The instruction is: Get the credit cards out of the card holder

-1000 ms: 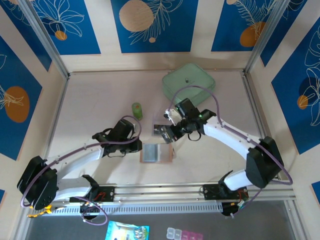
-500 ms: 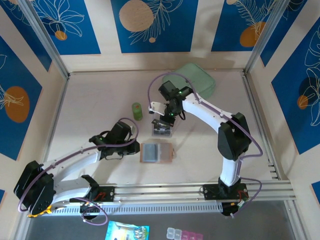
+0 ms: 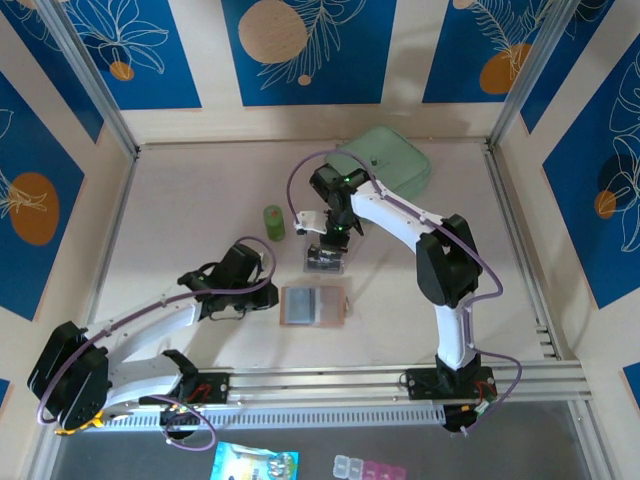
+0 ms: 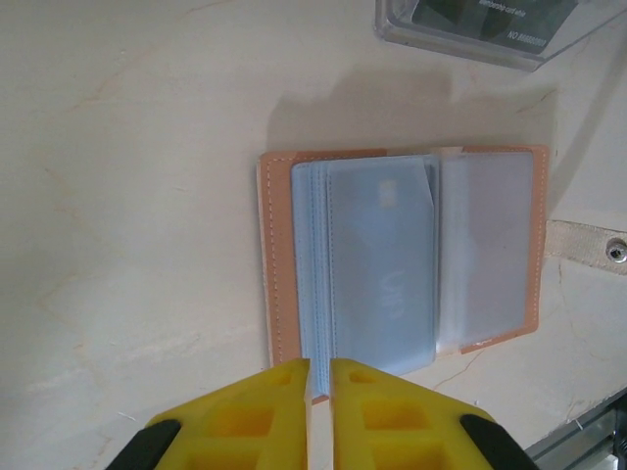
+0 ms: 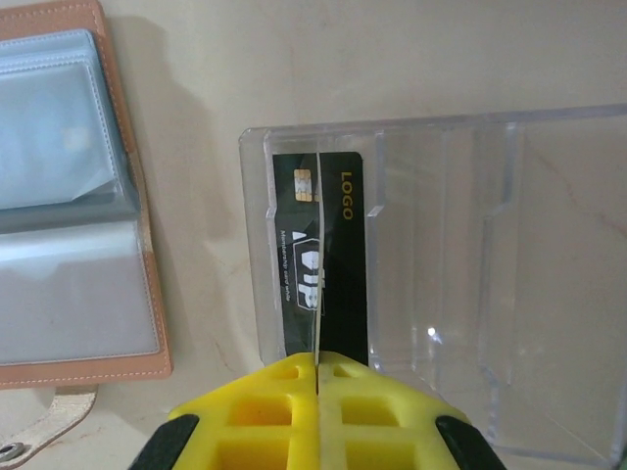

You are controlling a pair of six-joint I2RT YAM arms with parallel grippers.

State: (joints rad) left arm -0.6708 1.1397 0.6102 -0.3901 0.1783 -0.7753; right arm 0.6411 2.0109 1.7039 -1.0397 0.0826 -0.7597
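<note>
The tan card holder (image 3: 313, 305) lies open on the table, grey-blue sleeves up (image 4: 392, 255), also at the left of the right wrist view (image 5: 59, 196). A light blue credit card (image 4: 382, 264) sits in its left sleeve. My left gripper (image 4: 320, 364) hovers at the holder's near left edge (image 3: 268, 293), fingers almost together with nothing between them. My right gripper (image 5: 319, 360) is shut on a thin credit card (image 5: 319, 255), seen edge-on, over the clear box (image 5: 470, 274). A dark credit card (image 5: 343, 255) marked VIP lies in the box's left slot.
The clear plastic box (image 3: 326, 260) stands just behind the holder. A small green cylinder (image 3: 273, 221) stands to the box's left. A pale green lidded container (image 3: 385, 160) sits at the back right. The holder's snap strap (image 4: 588, 245) sticks out on its right side.
My right gripper has turned and shifted the held card above the clear box. My left gripper has drawn slightly left off the holder's edge.
</note>
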